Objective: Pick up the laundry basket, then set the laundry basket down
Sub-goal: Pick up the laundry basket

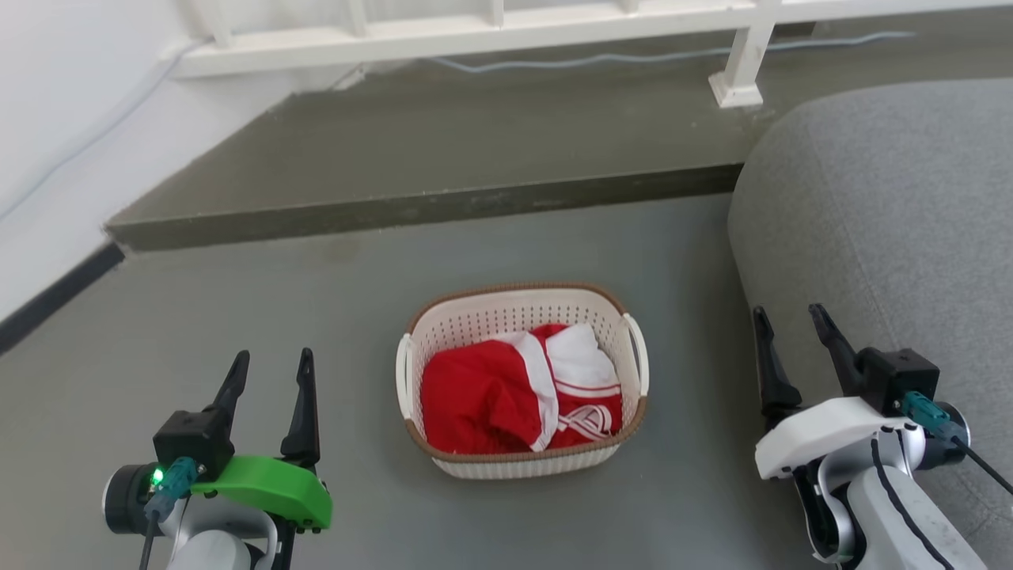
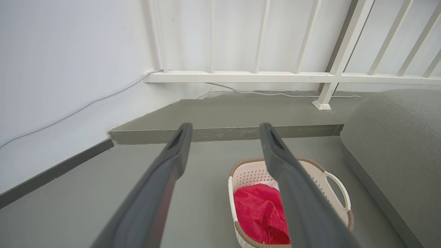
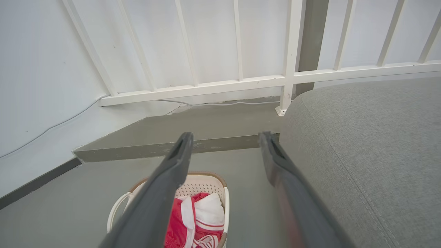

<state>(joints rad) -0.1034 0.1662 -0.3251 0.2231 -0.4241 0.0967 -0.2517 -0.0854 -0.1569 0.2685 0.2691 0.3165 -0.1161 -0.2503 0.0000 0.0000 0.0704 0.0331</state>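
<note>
Head view first, with the raised step (image 1: 443,150) as our landmark. The laundry basket (image 1: 491,317) stands upright on the grey floor (image 1: 237,317) on the step's near side, well apart from its front edge and roughly opposite its middle. We see red-and-white clothes (image 1: 491,396) bundled inside, below the brown rim (image 1: 518,286), and a white handle (image 1: 639,356) on each short side. A white railing (image 1: 475,36) runs along the step's far side, one post (image 1: 740,71) planted on the step toward its right end, and a pale cable (image 1: 633,57) lies on the step beneath the rail. A grey sofa (image 1: 894,222) hides the step's right end and reaches toward us. The left end effector (image 1: 274,355) hangs farther from the step than the basket and toward the step's left end, its fingers (image 1: 302,404) spread wide, gripping nothing, apart from the basket. The right end effector (image 1: 787,310) sits toward the step's right end, just beside the sofa, likewise wide and holding nothing. In the left wrist view the two fingers point toward the step's front edge, and the basket (image 2: 248,175) shows partly behind one of them; in the right wrist view we find the basket (image 3: 203,187) nearer than the step, partly behind a finger.
</note>
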